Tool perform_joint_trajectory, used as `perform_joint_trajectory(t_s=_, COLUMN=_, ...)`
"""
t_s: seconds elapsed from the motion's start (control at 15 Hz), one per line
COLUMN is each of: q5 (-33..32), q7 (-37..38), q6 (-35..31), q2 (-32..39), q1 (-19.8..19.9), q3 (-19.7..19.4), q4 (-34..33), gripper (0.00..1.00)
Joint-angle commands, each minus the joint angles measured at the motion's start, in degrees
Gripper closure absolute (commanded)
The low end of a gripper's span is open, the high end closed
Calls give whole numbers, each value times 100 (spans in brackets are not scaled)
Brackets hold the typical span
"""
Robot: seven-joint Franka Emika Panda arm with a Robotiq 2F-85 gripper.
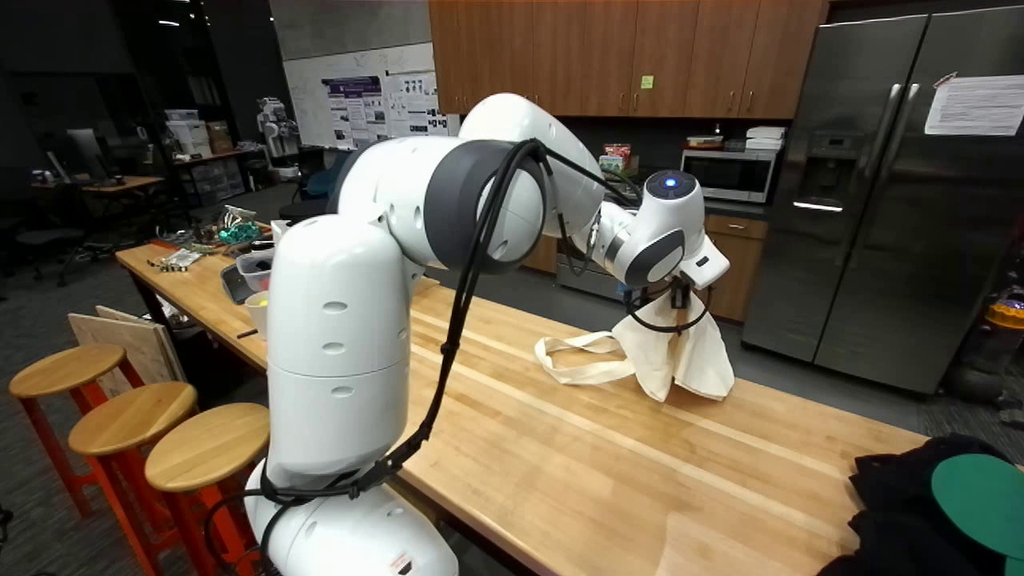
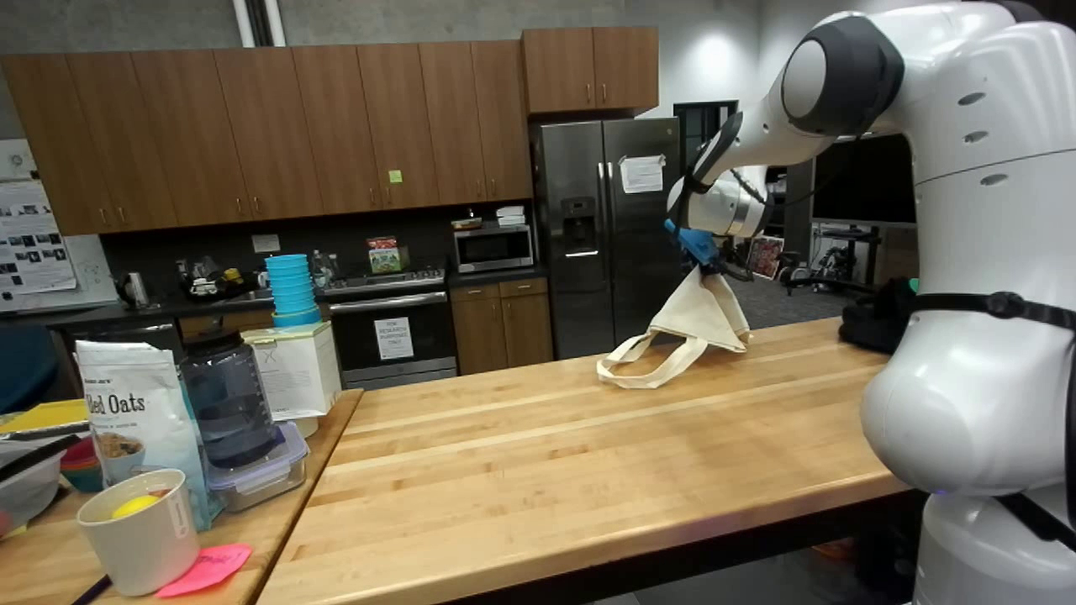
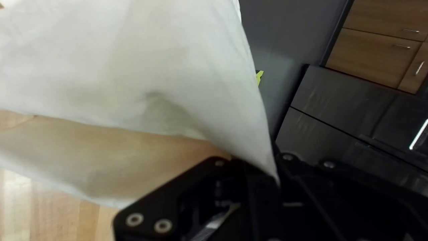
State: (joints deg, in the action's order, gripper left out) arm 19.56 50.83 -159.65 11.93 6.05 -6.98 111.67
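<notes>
A cream cloth bag [image 1: 640,346] hangs in folds from my gripper [image 1: 678,298] near the table's far edge. In the wrist view the bag [image 3: 150,60] fills the upper left and narrows to a pinched point at my gripper [image 3: 259,164], which is shut on it. The fingertips are dark and partly covered by the fabric. A strap loop [image 2: 643,376] trails onto the wooden tabletop [image 2: 521,470]. The bag's lower edges come down to the table; whether they bear on it I cannot tell.
Black cloth [image 1: 904,512] with a green disc [image 1: 978,500] lies at the table's near right corner. On an adjoining table stand a mug [image 2: 143,529], an oats bag [image 2: 139,420], a dark jar [image 2: 227,403] and a lidded container [image 2: 261,470]. A fridge [image 1: 848,200] stands beyond the table.
</notes>
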Motion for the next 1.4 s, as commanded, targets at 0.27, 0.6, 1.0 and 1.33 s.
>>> perform_joint_trajectory(t_s=0.27, q5=134, q7=-89, q6=34, q2=6, q1=-26, q3=43, q4=-57, gripper=96)
perform_joint_trajectory(t_s=0.6, q5=135, q7=-93, q6=40, q2=6, q1=-28, q3=48, q4=-68, gripper=96)
perform_joint_trajectory(t_s=1.0, q5=135, q7=-96, q6=41, q2=6, q1=-28, q3=48, q4=-69, gripper=96)
perform_joint_trajectory(t_s=1.33, q5=135, q7=-98, q6=41, q2=6, q1=-28, q3=48, q4=-69, gripper=96)
